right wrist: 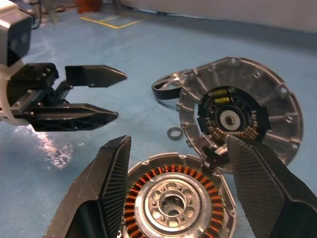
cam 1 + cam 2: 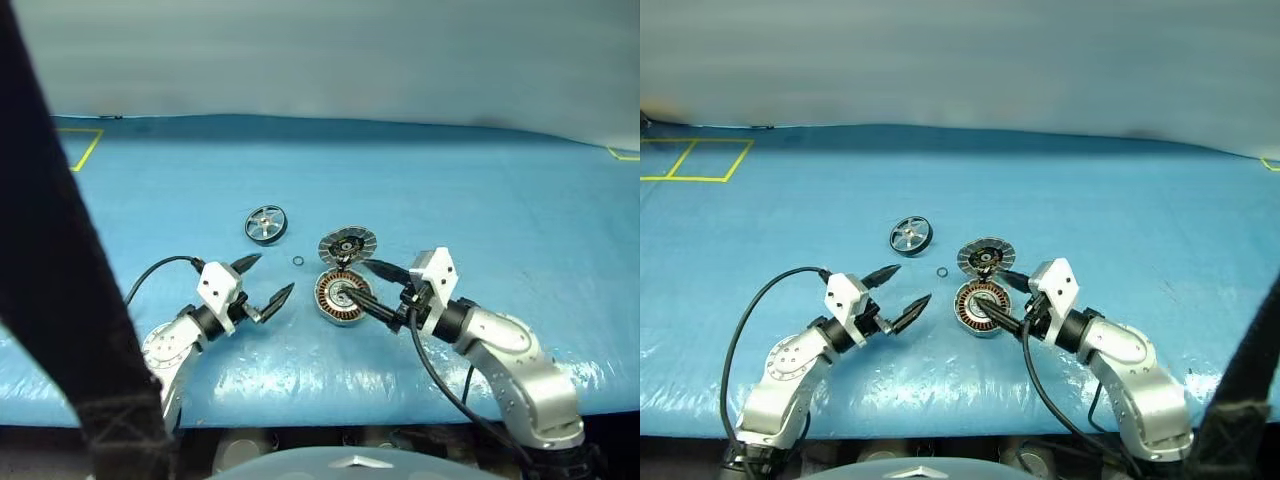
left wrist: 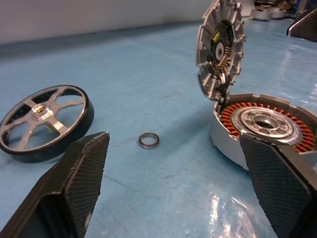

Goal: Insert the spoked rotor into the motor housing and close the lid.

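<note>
Rotor not yet inserted: spoked rotor (image 2: 265, 224) lay flat on blue worktop (image 2: 480, 200), apart from motor housing (image 2: 341, 297). Lid (image 2: 347, 245) stood hinged open, tilted up behind housing. My left pincer (image 2: 264, 279) gaped wide, empty; right pincer (image 2: 368, 287) part-open astride housing, gripping nothing. Insertion, closing remained.

Light falls bright and even from overhead, and the blue table cover (image 2: 480, 200) shows it back as white, crinkled glare along its near edge in both eye views. In the right wrist view a patch of glare lies on the cover below the left gripper (image 1: 111, 94). Shadows are short and soft, sitting close under the spoked rotor (image 3: 43, 121) and the motor housing (image 3: 265, 126). The far background in the eye views is a pale grey haze. A dark strap (image 2: 60, 250) close to the lens crosses the left eye view, blurred. In both wrist views the near fingers (image 3: 81, 173) are soft at their edges.
</note>
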`<move>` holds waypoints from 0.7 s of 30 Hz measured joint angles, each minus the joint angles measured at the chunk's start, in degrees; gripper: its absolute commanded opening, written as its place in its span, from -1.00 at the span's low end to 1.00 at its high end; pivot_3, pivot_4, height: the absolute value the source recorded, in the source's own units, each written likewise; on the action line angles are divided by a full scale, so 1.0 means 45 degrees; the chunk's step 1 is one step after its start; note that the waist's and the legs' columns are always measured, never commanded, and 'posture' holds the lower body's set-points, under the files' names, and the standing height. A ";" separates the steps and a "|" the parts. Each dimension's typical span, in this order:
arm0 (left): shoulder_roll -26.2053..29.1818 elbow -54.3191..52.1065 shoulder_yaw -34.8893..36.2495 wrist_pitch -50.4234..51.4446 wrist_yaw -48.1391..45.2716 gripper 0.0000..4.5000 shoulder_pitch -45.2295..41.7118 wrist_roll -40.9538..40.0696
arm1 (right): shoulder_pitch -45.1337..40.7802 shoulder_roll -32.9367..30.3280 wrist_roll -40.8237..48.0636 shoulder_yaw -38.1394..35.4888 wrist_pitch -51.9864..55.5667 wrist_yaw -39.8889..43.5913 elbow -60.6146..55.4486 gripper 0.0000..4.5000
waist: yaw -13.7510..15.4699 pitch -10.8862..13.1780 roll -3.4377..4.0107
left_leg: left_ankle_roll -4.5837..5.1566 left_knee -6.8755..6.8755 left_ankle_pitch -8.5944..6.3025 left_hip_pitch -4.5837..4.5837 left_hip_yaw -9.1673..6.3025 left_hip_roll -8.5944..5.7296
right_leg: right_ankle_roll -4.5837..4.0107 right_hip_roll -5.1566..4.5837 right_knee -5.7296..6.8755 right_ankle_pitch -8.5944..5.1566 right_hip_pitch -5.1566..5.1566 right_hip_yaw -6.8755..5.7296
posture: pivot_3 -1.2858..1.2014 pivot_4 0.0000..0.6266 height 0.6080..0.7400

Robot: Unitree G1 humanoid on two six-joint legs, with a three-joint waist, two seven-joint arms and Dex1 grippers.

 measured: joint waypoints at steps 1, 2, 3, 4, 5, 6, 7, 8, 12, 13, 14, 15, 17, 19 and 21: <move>-0.0030 0.0120 -0.0002 -0.0077 0.0094 1.00 -0.0145 0.0095 | 0.0188 0.0135 -0.0307 0.0180 -0.0297 -0.0380 0.0012 0.42 | -0.0016 -0.0002 0.0003 | -0.0001 0.0001 0.0001 0.0006 0.0002 0.0001 | 0.0001 0.0003 0.0002 -0.0001 0.0003 0.0004 | 0.03 -0.52 1.00; -0.0042 0.0295 -0.0023 -0.0152 0.0153 1.00 -0.0278 0.0177 | 0.0319 0.0237 -0.0579 0.0368 -0.0545 -0.0700 0.0033 0.42 | -0.0053 -0.0003 0.0007 | -0.0005 0.0001 0.0004 0.0008 0.0007 0.0002 | 0.0003 0.0007 0.0005 -0.0001 0.0000 0.0011 | 0.03 -0.52 1.00; -0.0059 0.0481 -0.0074 -0.0221 0.0200 1.00 -0.0376 0.0322 | 0.0391 0.0392 -0.0816 0.0513 -0.0758 -0.1035 0.0078 0.42 | -0.0091 -0.0003 0.0007 | -0.0010 0.0000 0.0007 0.0010 0.0007 0.0006 | 0.0004 0.0012 0.0006 -0.0001 0.0001 0.0011 | 0.03 -0.52 1.00; -0.0115 0.0800 -0.0166 -0.0276 0.0287 1.00 -0.0538 0.0561 | 0.0390 0.0570 -0.1052 0.0645 -0.1003 -0.1380 0.0205 0.42 | -0.0102 -0.0004 0.0007 | -0.0015 0.0000 0.0011 0.0012 0.0006 0.0007 | 0.0003 0.0017 0.0007 -0.0001 0.0002 0.0011 | 0.03 -0.52 1.00; -0.0146 0.0981 -0.0246 -0.0278 0.0378 1.00 -0.0624 0.0696 | 0.0373 0.0659 -0.1171 0.0734 -0.1141 -0.1611 0.0306 0.42 | -0.0105 -0.0003 0.0006 | -0.0016 0.0000 0.0011 0.0010 0.0005 0.0008 | 0.0003 0.0020 0.0011 -0.0002 -0.0002 0.0010 | 0.03 -0.52 1.00; -0.0205 0.1224 -0.0329 -0.0277 0.0470 1.00 -0.0746 0.0830 | 0.0370 0.0766 -0.1334 0.0768 -0.1303 -0.1893 0.0439 0.42 | -0.0101 -0.0003 0.0006 | -0.0020 0.0000 0.0014 0.0010 0.0003 0.0009 | 0.0003 0.0021 0.0011 -0.0001 0.0001 0.0009 | 0.03 -0.52 1.00; -0.0275 0.1489 -0.0354 -0.0263 0.0608 1.00 -0.0892 0.1015 | 0.0332 0.0934 -0.1462 0.0753 -0.1440 -0.2196 0.0588 0.42 | -0.0099 -0.0003 0.0006 | -0.0027 0.0000 0.0018 0.0010 0.0002 0.0010 | 0.0002 0.0023 0.0011 -0.0001 -0.0001 0.0008 | 0.03 -0.52 1.00; -0.0287 0.1781 -0.0404 -0.0237 0.0728 1.00 -0.1061 0.1205 | 0.0309 0.1105 -0.1552 0.0734 -0.1597 -0.2509 0.0706 0.42 | -0.0094 -0.0003 0.0006 | -0.0030 -0.0001 0.0020 0.0007 0.0000 0.0010 | 0.0000 0.0024 0.0011 0.0000 -0.0003 0.0006 | 0.03 -0.52 1.00; -0.0377 0.2614 -0.0668 -0.0200 0.0813 1.00 -0.1571 0.1696 | 0.0134 0.1541 -0.1839 0.0437 -0.1978 -0.3596 0.1120 0.42 | -0.0087 -0.0003 0.0006 | -0.0055 -0.0002 0.0033 0.0002 0.0002 0.0005 | -0.0002 0.0018 0.0006 0.0000 -0.0003 0.0010 | 0.03 -0.52 1.00; -0.0407 0.2775 -0.0738 -0.0200 0.0845 1.00 -0.1676 0.1750 | 0.0112 0.1588 -0.1849 0.0357 -0.1974 -0.3767 0.1158 0.42 | -0.0082 -0.0003 0.0005 | -0.0053 -0.0002 0.0032 0.0001 0.0002 0.0005 | -0.0007 0.0017 0.0005 0.0004 -0.0003 0.0010 | 0.03 -0.52 1.00; -0.0462 0.2913 -0.0813 -0.0199 0.0826 1.00 -0.1770 0.1764 | 0.0108 0.1634 -0.1835 0.0276 -0.1970 -0.3886 0.1190 0.42 | -0.0082 -0.0003 0.0005 | -0.0051 -0.0002 0.0031 -0.0001 0.0002 0.0005 | -0.0007 0.0017 0.0002 0.0003 -0.0004 0.0011 | 0.03 -0.52 1.00; -0.0551 0.2944 -0.0888 -0.0198 0.0711 1.00 -0.1821 0.1750 | 0.0116 0.1659 -0.1795 0.0231 -0.1965 -0.3954 0.1257 0.42 | -0.0086 -0.0003 0.0005 | -0.0049 -0.0003 0.0030 -0.0001 0.0002 0.0005 | -0.0007 0.0017 0.0000 0.0003 -0.0004 0.0011 | 0.03 -0.52 1.00; -0.0687 0.2943 -0.1236 -0.0170 0.0387 1.00 -0.1926 0.1686 | 0.0309 0.1610 -0.1470 0.0220 -0.1914 -0.3781 0.1308 0.42 | -0.0065 -0.0004 0.0006 | -0.0047 -0.0005 0.0028 -0.0001 0.0003 0.0005 | -0.0007 0.0016 -0.0001 -0.0001 -0.0002 0.0009 | 0.03 -0.52 1.00; -0.0798 0.2943 -0.1570 -0.0006 0.0088 1.00 -0.1982 0.1654 | 0.0768 0.1268 -0.0927 0.0276 -0.1772 -0.3198 0.1279 0.42 | -0.0063 -0.0003 0.0006 | -0.0044 -0.0007 0.0026 -0.0003 0.0004 0.0007 | -0.0008 0.0016 -0.0003 -0.0005 -0.0003 0.0010 | 0.03 -0.52 1.00; -0.0754 0.2943 -0.1642 0.0149 -0.0123 1.00 -0.2032 0.1654 | 0.1278 0.0300 -0.0545 0.0435 -0.1558 -0.2316 0.1039 0.42 | -0.0061 -0.0002 0.0007 | -0.0018 -0.0007 0.0011 -0.0001 0.0004 0.0005 | -0.0008 0.0013 -0.0004 -0.0006 -0.0002 0.0011 | 0.03 -0.52 1.00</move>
